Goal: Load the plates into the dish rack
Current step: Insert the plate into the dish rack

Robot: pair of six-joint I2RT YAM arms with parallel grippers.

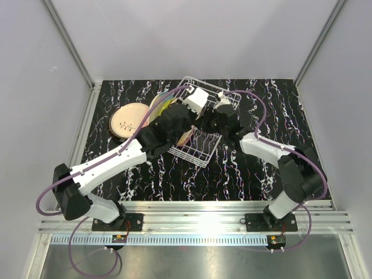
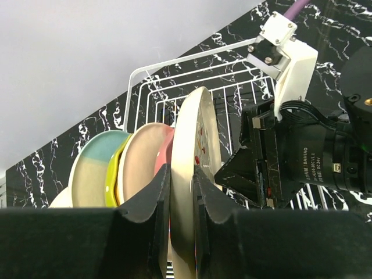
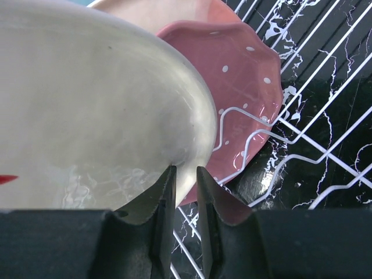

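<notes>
The white wire dish rack [image 1: 204, 152] stands mid-table. In the left wrist view several plates stand on edge in it: cream-blue [image 2: 92, 168], yellow-green [image 2: 113, 174], a pale peach one [image 2: 145, 157] and pink [image 2: 165, 148]. My left gripper [image 2: 182, 177] is shut on the rim of a cream plate with red marks [image 2: 195, 128], held upright over the rack [image 2: 174, 75]. My right gripper [image 3: 186, 174] is part open by the same cream plate [image 3: 87, 104] at its other edge, with the pink dotted plate [image 3: 238, 87] right behind. A peach sprig plate [image 1: 129, 120] lies on the table left of the rack.
Both arms meet over the rack, left gripper [image 1: 177, 123] and right gripper [image 1: 210, 121] close together. The right wrist's camera [image 2: 314, 163] sits just beyond the held plate. Black marbled table lies around the rack; grey walls enclose the back and sides.
</notes>
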